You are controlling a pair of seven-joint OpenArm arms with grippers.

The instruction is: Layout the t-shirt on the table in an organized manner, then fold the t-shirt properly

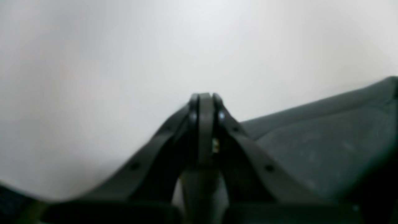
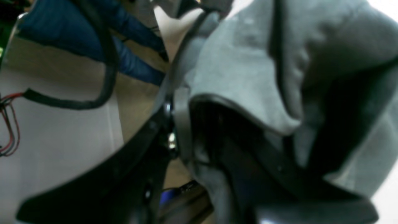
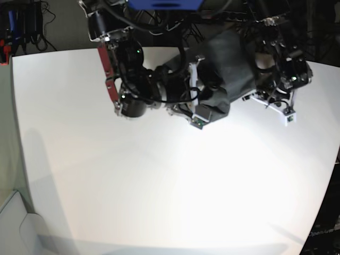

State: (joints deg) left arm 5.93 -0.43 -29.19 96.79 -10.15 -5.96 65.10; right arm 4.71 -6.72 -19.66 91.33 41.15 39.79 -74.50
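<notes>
The dark charcoal t-shirt (image 3: 229, 66) is bunched in a lump at the far side of the white table (image 3: 159, 186), between my two arms. In the right wrist view its grey cloth (image 2: 248, 71) drapes over and into my right gripper (image 2: 211, 124), which is shut on a fold; one finger is hidden under the cloth. My left gripper (image 1: 204, 100) is shut with nothing between its fingers. It hovers over bare table (image 1: 93, 62), and an edge of the t-shirt (image 1: 326, 140) lies just to its right.
A black cable (image 2: 71, 104) with thin red wires loops near my right wrist, with a blue object (image 2: 77, 34) behind it. Both arm bases and more cables crowd the table's far edge (image 3: 159, 49). The left arm (image 3: 287, 74) stands right of the shirt.
</notes>
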